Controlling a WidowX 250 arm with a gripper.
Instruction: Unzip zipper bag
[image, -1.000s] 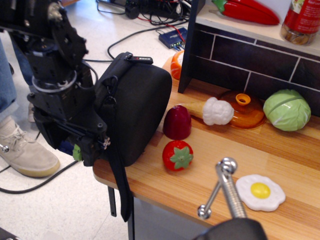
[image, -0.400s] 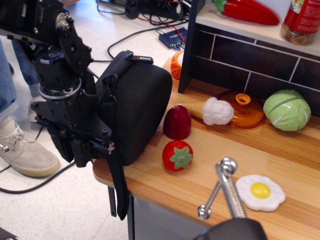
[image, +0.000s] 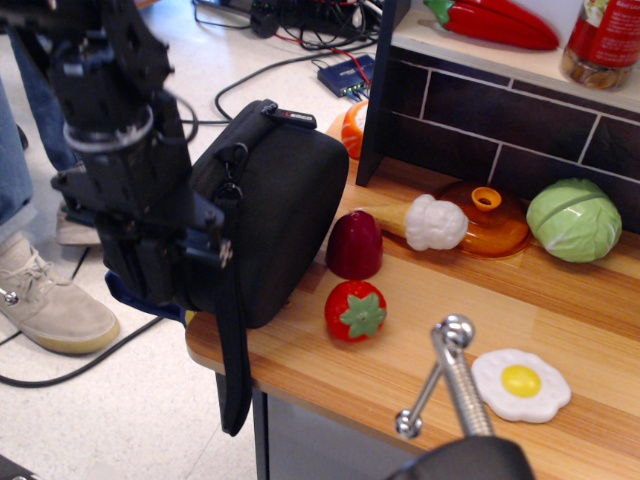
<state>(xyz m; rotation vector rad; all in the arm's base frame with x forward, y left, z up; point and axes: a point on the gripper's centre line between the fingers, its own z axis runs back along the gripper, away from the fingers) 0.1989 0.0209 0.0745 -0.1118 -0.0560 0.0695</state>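
The zipper bag (image: 285, 200), a large black rounded fabric case, stands on edge at the left end of the wooden table (image: 570, 300), partly over the edge. Its black strap (image: 235, 370) hangs down past the table edge. The green tag is hidden. My gripper (image: 215, 255) presses against the bag's left edge, near the lower corner. Its dark fingers look closed at the bag's blue-lined flap. The arm hides the bag's left side.
Next to the bag lie a toy strawberry (image: 355, 310) and a dark red toy (image: 354, 244). Further right are a white toy (image: 435, 222), an orange lid (image: 490, 215), a cabbage (image: 573, 220), a fried egg (image: 520, 385) and a metal tool (image: 450, 375). A person's shoe (image: 50, 300) is on the floor.
My gripper is still at the bag's lower left corner. The bag tipped slightly and the green tag went out of sight.
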